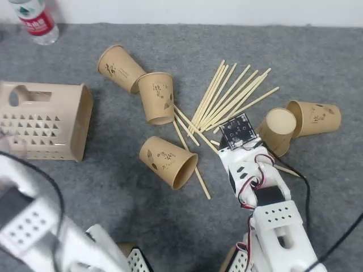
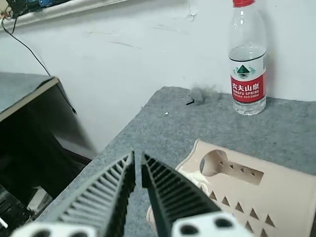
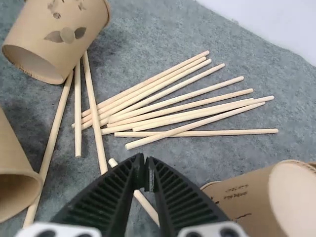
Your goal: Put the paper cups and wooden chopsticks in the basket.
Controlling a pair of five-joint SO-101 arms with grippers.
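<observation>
Bottle: a water bottle [image 1: 35,20] stands at the far left back corner of the bench [image 1: 295,56]. It is not part of the job.
Basket: the basket [image 1: 45,122] lies on its side at the left, with its mouth facing the cups. I cannot see inside it.
Left arm: the left arm [image 1: 34,226] is high at the left, near the basket. Its jaws are almost together and hold nothing.
Cups: there are five, all on the bench outside the basket. Cup 1 [image 1: 119,67] and cup 2 [image 1: 157,96] touch each other, near the basket's mouth. Cup 3 [image 1: 168,161] lies by itself in front of them. Cup 4 [image 1: 278,131] and cup 5 [image 1: 313,117] touch each other, far off at the right.
Sticks: the chopsticks [image 1: 227,102] lie spread like a fan between cup 2 and cup 4. A few more run down past cup 3. None are in the basket.
Right arm: the right arm [image 1: 266,198] is over the near end of the fan, beside cup 4. Its jaws are together and hold nothing. One stick lies right under the tips.
Done: nothing yet, I think.
Left to do: all five cups and every stick must still go in. The basket may need to be stood up first.
</observation>
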